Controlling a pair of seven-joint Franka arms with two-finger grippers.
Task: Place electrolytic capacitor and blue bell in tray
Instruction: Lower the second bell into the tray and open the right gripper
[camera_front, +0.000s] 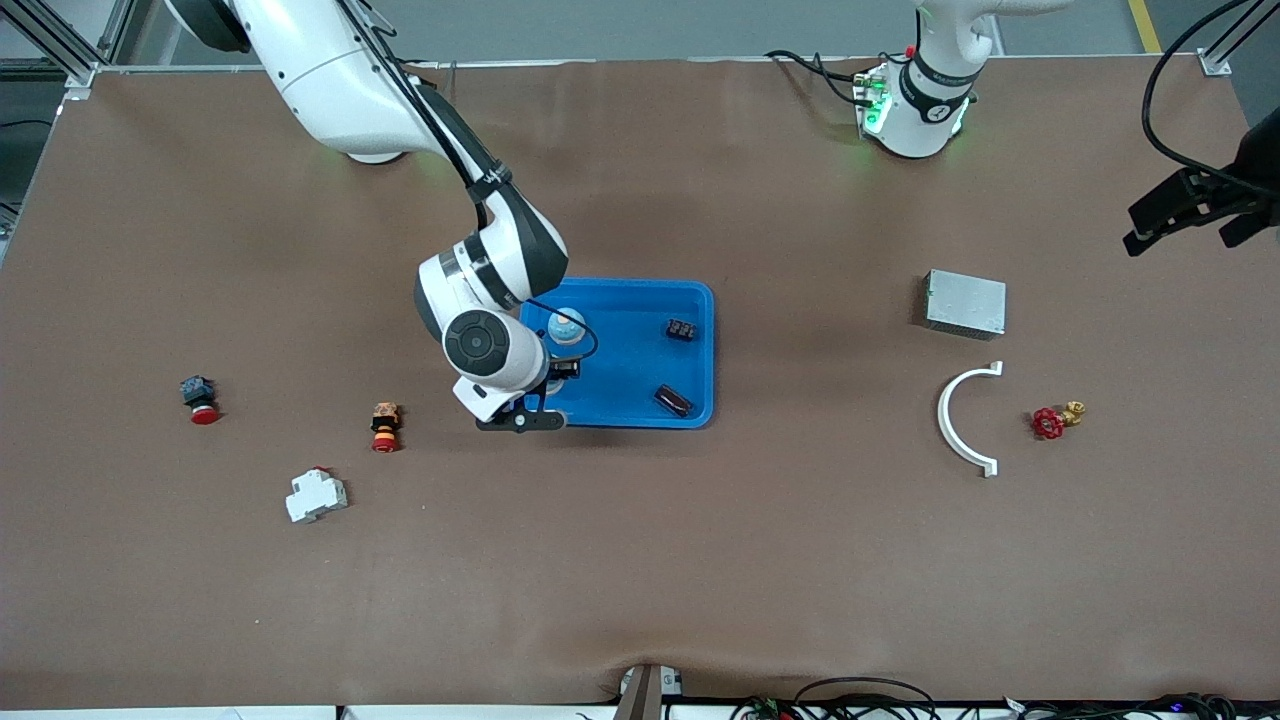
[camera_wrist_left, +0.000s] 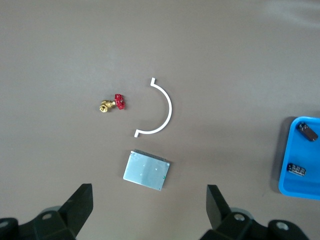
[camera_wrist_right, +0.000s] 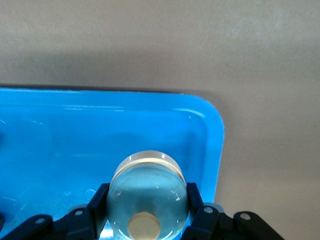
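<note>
Right gripper (camera_wrist_right: 147, 220) clasps the bell (camera_wrist_right: 148, 195) dome-up over the tray (camera_front: 640, 400), at its corner toward the right arm's end of the desk. To do well: lower until the base sits flat, then let go. Its short axis stands upright. Left gripper (camera_wrist_left: 150, 210) waits spread over the desk's left-arm edge, above the grey box (camera_wrist_left: 146, 170)

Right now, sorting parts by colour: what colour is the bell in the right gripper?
Pale translucent blue bell, clearest in the right wrist view.
</note>
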